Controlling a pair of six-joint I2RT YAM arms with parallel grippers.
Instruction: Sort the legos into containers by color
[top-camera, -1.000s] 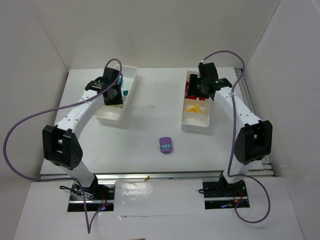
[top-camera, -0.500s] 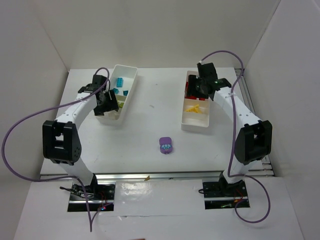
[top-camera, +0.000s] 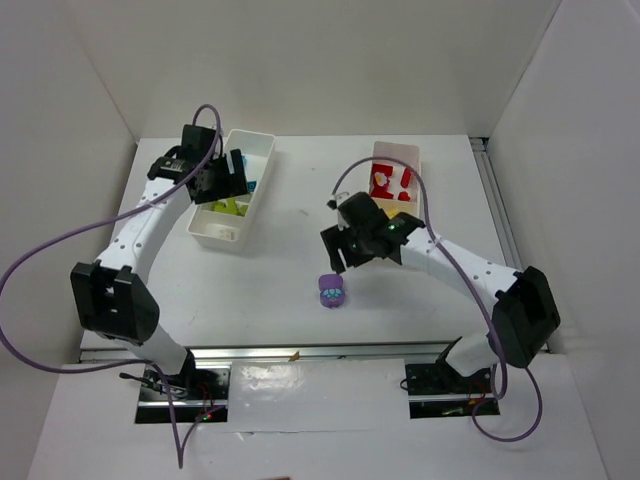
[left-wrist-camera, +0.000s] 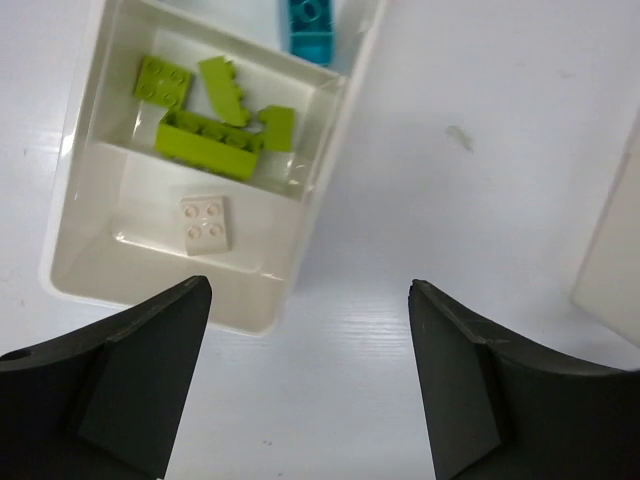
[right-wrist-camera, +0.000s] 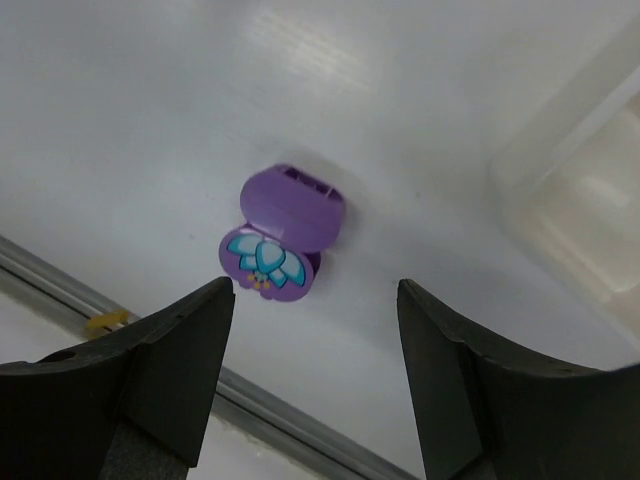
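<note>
The left container (left-wrist-camera: 70, 240) (top-camera: 258, 142) holds lime green legos (left-wrist-camera: 205, 143), a white brick (left-wrist-camera: 204, 222) and a teal brick (left-wrist-camera: 308, 28) in separate compartments. My left gripper (left-wrist-camera: 308, 290) (top-camera: 228, 178) hovers open and empty over that container's middle. The right container (top-camera: 398, 152) (right-wrist-camera: 585, 190) shows red bricks (top-camera: 384, 185); my right arm covers its near part. A rounded purple piece (right-wrist-camera: 285, 235) (top-camera: 332, 291) with a teal flower lies on the table. My right gripper (right-wrist-camera: 315, 285) (top-camera: 340, 262) hangs open just above it, the piece slightly ahead of the fingertips.
A metal rail (top-camera: 320, 350) runs along the table's near edge, close in front of the purple piece. White walls enclose the table on three sides. Purple cables (top-camera: 40, 250) loop from both arms.
My right arm swung from the right container to above the purple piece and its jaws widened. The left gripper went from shut to open, shifting over the left container.
</note>
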